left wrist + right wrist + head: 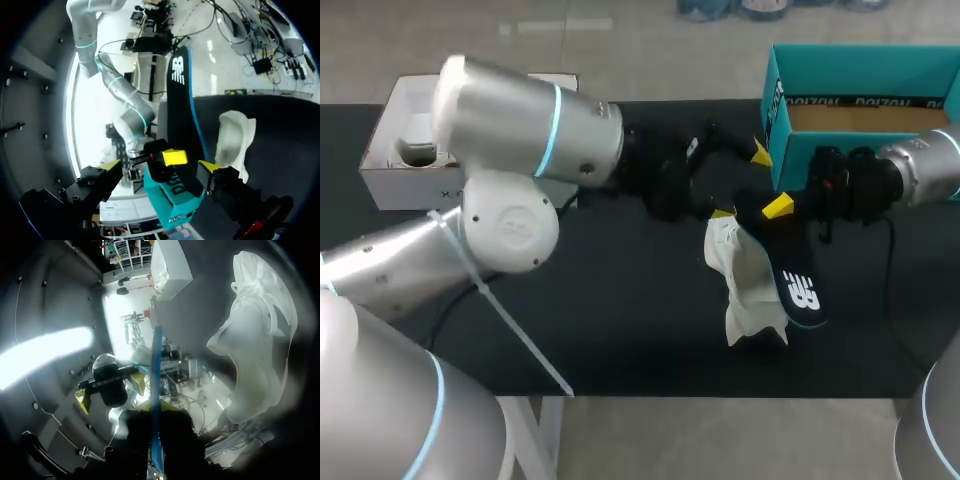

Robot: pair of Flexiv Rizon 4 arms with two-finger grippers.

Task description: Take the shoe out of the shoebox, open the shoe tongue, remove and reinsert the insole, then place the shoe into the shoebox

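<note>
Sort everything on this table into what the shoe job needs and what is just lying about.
Job:
white shoe, lying on the table
black insole, out of the shoe, gripped by the right gripper
teal shoebox
left gripper, open, near the shoe

Lying about:
white box, at the table's far left

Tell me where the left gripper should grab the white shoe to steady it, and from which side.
Likely the soft top edge of the white shoe, at the end nearest the left gripper, coming from the left arm's side. That edge looks thin enough for open fingers to straddle, and the other side is taken by the insole in the right gripper.
</note>
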